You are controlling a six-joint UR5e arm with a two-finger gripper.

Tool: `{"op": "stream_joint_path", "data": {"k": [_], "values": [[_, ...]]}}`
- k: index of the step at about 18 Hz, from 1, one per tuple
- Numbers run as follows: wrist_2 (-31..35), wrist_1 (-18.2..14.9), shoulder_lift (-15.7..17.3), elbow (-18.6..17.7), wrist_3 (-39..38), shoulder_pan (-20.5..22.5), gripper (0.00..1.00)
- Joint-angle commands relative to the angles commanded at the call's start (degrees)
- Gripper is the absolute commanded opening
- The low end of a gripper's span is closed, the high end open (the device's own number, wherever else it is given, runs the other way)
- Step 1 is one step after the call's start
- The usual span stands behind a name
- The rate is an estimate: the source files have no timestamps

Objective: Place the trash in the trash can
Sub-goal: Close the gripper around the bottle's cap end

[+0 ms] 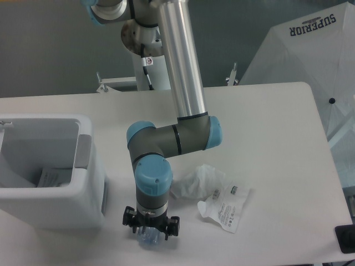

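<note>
My gripper points straight down near the table's front edge, to the right of the trash can. A small part of the clear bluish bottle shows right under it, between the fingers; the wrist hides the rest, and whether the fingers are closed on it. The crumpled white wrapper with printed labels lies on the table to the right of the gripper, apart from it. The white trash can, with a grey panel on its side, stands at the left; a white labelled sheet lies inside.
The arm's elbow and upper links hang over the middle of the table. A white canopy marked SUPERIOR stands beyond the right edge. A black object sits at the front right corner. Two clamps stick up at the far edge.
</note>
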Motion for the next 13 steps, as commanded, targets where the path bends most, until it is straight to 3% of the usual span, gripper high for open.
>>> {"op": "stream_joint_path", "data": {"k": [13], "values": [[1.5,0.0,0.0,0.3,-0.2,-0.4,0.77]]}}
